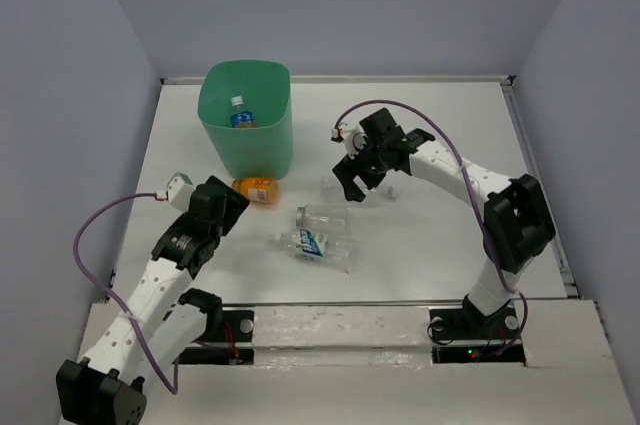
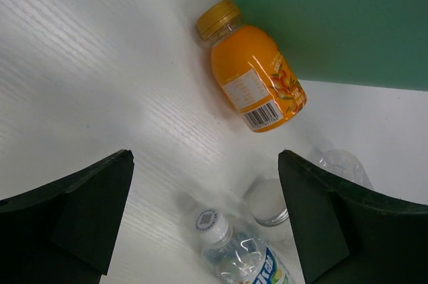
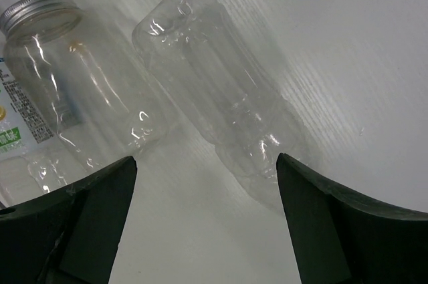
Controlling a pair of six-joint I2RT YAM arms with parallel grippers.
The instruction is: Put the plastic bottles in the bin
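Left gripper [image 2: 204, 158] low over table [image 2: 100, 63], jaws wide and empty, orange bottle [image 2: 254, 77] ahead beside bin [image 2: 334, 17], right gripper [image 3: 204, 160] spread empty above crumpled clear bottle [image 3: 221, 90], capped bottle [image 3: 73, 83] alongside

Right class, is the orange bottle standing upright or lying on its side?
Lying on its side: the orange bottle rests lengthwise on the table beside the bin.
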